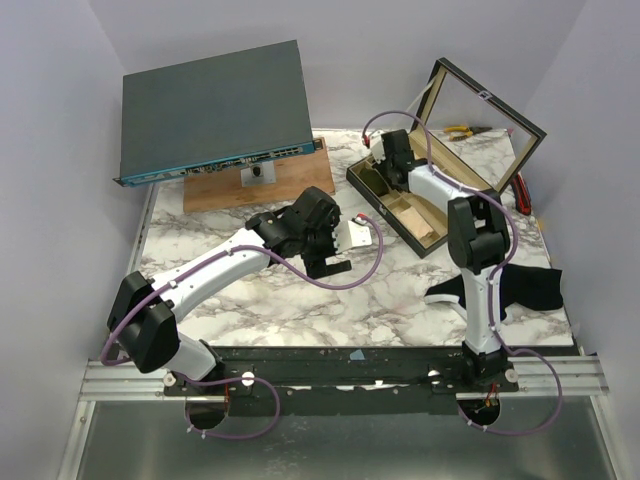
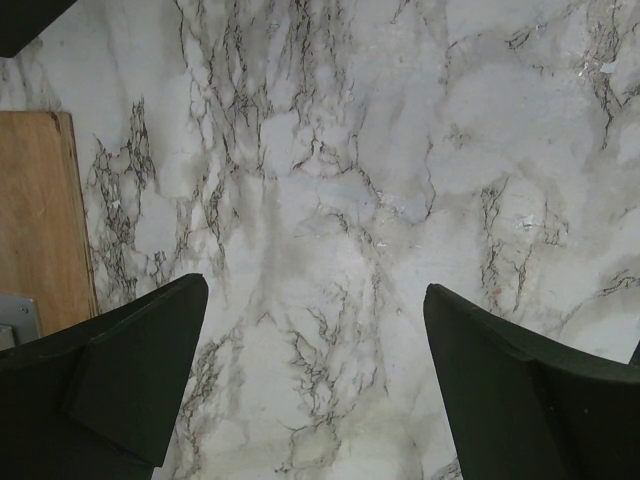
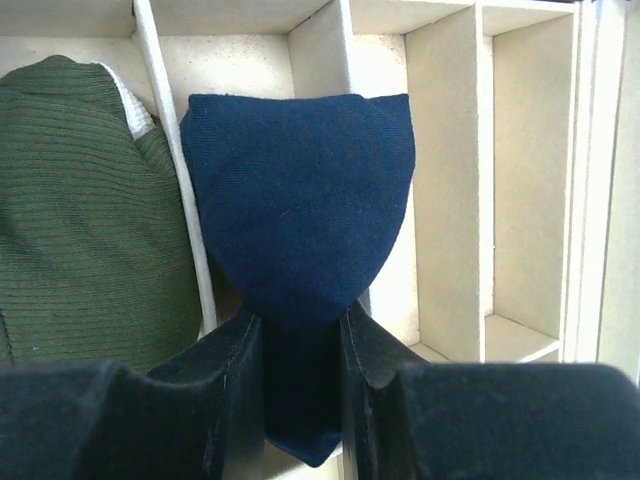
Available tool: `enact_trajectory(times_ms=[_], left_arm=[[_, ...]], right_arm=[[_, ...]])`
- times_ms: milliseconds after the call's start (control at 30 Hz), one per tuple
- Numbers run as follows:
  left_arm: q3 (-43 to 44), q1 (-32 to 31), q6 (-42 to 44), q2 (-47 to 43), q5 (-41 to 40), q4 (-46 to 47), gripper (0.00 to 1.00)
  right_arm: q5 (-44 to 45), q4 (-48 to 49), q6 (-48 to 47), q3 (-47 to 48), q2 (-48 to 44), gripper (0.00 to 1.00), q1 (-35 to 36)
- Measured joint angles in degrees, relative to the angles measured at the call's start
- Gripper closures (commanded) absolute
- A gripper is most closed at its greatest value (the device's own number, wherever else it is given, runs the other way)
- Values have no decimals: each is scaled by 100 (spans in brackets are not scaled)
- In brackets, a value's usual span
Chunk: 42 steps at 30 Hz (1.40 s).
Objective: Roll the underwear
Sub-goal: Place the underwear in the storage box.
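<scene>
My right gripper (image 3: 303, 340) is shut on the underwear (image 3: 300, 200), a rolled navy-blue bundle; its trim and lettering are hidden. It holds the bundle over a middle cream compartment of the divided box (image 3: 445, 170). In the top view the right gripper (image 1: 385, 160) is over the open black box (image 1: 390, 222), and the underwear is hidden there. My left gripper (image 2: 315, 290) is open and empty above the bare marble table (image 2: 400, 150), left of the box in the top view (image 1: 330, 255).
A green ribbed garment (image 3: 90, 220) fills the box's left compartment. The box lid (image 1: 480, 120) stands open at the back. A black cloth (image 1: 525, 285) lies at the right front. A grey switch (image 1: 215, 110) sits on a wooden board (image 1: 290, 180) at the back left.
</scene>
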Motion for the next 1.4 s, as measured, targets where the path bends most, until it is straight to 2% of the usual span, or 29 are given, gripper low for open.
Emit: enact_trajectory(times_ms=[233, 567, 967, 1400], left_arm=[[0, 0, -15, 0, 0, -2, 1], [2, 2, -42, 0, 0, -7, 1], [7, 2, -76, 0, 0, -15, 1], [7, 0, -81, 0, 0, -17, 1]], right_arm=[[-629, -437, 81, 407, 203, 81, -210], [-1080, -846, 138, 815, 374, 47, -376], [-1552, -1631, 160, 1357, 426, 45, -498], [-1670, -2218, 131, 1882, 466, 45, -551]])
